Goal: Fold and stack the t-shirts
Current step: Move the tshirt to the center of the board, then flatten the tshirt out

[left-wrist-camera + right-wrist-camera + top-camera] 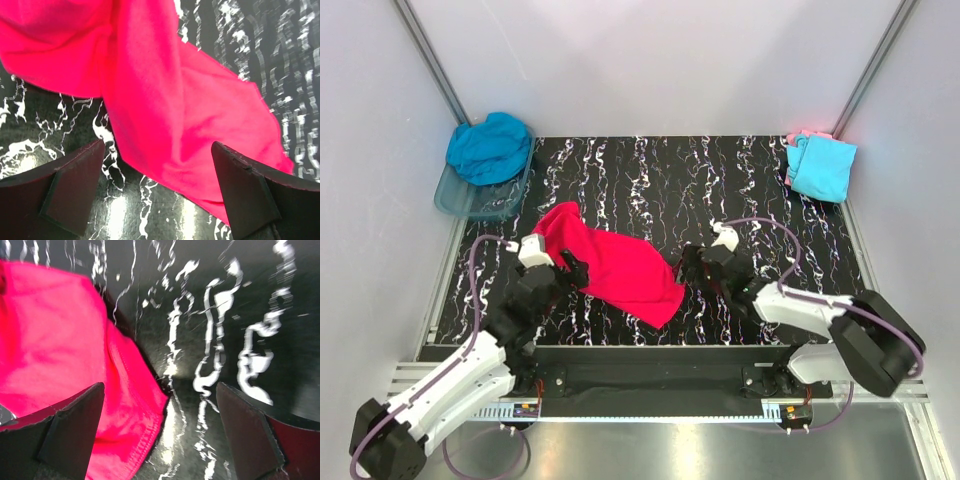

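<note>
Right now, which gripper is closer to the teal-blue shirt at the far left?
Left. The left gripper is on the near side of the teal-blue shirt, slightly right; the right gripper is much farther right.

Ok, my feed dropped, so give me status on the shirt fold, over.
Copy: left gripper open, right gripper open, both empty. Rumpled pink-red shirt lies on table between them. Nothing blocking.

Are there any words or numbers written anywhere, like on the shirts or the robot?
None can be read. The bright pink-red cloth t-shirt, the teal-blue cloth shirt and the light cyan cloth shirt are plain.
The white squiggles on the black table are a pattern, not letters.
The small coloured tags at the near edge are too small to read.
</note>
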Controlling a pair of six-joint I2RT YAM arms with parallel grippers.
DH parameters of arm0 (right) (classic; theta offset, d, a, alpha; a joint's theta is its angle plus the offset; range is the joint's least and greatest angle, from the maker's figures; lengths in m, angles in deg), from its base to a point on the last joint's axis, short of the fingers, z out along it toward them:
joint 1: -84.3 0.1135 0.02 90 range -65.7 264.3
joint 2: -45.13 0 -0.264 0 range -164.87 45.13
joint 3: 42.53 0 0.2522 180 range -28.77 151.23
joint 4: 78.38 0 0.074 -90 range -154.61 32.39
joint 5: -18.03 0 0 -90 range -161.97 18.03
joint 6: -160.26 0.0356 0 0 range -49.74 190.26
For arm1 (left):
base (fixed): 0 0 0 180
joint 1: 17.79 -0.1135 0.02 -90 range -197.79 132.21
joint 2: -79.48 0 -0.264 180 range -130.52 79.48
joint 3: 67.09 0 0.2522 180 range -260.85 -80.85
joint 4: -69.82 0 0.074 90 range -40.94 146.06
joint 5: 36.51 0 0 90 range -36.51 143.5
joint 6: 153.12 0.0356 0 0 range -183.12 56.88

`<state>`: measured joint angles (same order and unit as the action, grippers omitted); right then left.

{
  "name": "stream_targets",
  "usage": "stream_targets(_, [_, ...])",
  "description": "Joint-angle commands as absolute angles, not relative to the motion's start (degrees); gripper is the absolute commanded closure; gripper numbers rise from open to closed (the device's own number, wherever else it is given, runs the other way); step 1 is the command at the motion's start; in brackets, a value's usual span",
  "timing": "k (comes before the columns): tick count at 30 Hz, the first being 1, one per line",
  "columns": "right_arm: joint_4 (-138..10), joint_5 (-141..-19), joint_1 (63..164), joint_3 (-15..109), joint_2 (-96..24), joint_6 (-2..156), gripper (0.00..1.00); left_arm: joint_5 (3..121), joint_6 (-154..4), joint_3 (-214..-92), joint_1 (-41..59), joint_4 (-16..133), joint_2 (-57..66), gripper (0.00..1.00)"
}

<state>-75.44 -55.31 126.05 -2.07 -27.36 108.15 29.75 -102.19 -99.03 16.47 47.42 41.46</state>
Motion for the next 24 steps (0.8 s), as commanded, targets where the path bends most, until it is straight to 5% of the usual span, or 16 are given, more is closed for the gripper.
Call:
stream_targets(1, [-76.30,-62.02,126.48,2.60,-32.03,109.90,0.00,28.27,-100.57,-97.82,16.75,47.45,46.85,0.06])
stream_targets(11, [-84.74,-78.91,118.85,0.06,-39.59,117.28,0.01,32.31,-96.44,-92.19,16.84,50.96,58.65,0.05])
stream_targets(24, [-83.43,-81.19,118.57,2.34,-43.28,117.90,0.23,33.63,-93.80,-93.77,16.84,55.80,49.86,0.05])
